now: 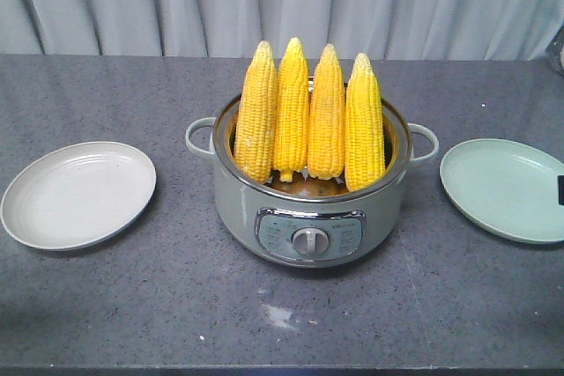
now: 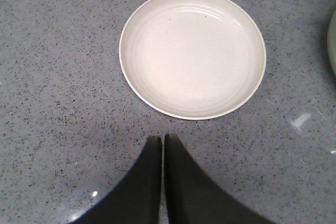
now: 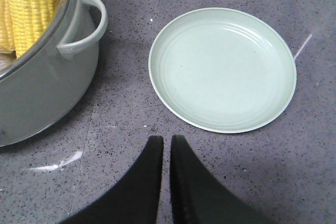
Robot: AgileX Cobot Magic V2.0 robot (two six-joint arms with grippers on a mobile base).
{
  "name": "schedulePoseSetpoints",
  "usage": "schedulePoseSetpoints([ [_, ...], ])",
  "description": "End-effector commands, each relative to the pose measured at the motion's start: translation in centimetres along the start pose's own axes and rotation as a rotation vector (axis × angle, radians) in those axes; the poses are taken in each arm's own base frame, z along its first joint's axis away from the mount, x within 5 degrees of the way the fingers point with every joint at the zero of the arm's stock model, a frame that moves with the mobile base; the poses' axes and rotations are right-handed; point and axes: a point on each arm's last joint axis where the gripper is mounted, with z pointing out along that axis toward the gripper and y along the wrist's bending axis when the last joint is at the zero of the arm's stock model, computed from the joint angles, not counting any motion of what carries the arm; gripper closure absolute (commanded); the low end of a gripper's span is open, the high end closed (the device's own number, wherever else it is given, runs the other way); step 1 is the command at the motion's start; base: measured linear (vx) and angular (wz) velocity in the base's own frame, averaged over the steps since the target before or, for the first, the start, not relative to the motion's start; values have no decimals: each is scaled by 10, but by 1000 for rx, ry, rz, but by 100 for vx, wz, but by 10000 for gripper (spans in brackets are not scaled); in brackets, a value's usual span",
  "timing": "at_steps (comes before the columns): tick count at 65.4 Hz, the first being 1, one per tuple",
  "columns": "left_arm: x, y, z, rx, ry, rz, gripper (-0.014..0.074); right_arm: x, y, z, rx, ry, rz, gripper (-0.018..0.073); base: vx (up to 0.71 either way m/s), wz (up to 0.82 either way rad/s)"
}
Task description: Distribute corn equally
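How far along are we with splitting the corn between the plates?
Nothing looks done: all four yellow corn cobs stand in the grey-green electric pot, and the cream round plate and pale green round plate are bare. Nothing is in hand: the left gripper and right gripper are shut, empty, each above the counter near one plate. All moves remain, presumably two cobs per plate.

The corn (image 1: 326,112) has its lower ends in view inside the pot (image 1: 264,191), and the print on the panel (image 1: 345,237) is too small to read. At 3 o'clock the front view's edge cuts the green plate (image 1: 502,187), and a dark sliver (image 1: 560,189) there cannot be identified. In the right wrist view, pot and corn run off between 9 and 11 o'clock. The left fingers (image 2: 144,187) and right fingers (image 3: 147,187) are cut off at 6 o'clock.
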Motion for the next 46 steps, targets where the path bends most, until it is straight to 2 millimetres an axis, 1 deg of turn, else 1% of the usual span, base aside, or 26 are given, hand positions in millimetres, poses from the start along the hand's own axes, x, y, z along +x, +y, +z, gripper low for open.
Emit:
schedulePoseSetpoints([
  [1,-10,0,-10,0,-94,4,569,-12,0,-9,3,-87,-10,419,0,0],
  [4,-10,0,-10,0,-94,4,547,-12,0,-9,3,-87,-10,373,0,0],
  [10,-10,0,-10,0,-94,4,481,-12,0,-9,3,-87,-10,252,0,0],
  [17,-10,0,-10,0,-92,4,351,-12,0,-9,3,-87,-10,122,0,0],
  [20,-10,0,-10,0,-92,4,281,-12,0,-9,3,-87,-10,63,0,0],
  [24,-10,0,-10,0,-92,4,190,-12,0,-9,3,-88,-10,15,0,0],
  [29,-10,0,-10,0,-92,4,87,-12,0,-9,3,-87,-9,-30,0,0],
  [35,-10,0,-10,0,-94,4,-8,-11,0,-9,3,-78,-9,-40,0,0],
  [40,-10,0,-10,1,-95,4,-43,-10,0,-9,3,-69,-9,-37,0,0],
  [46,-10,0,-10,2,-94,3,-43,-10,0,-9,2,-70,-10,-34,0,0],
])
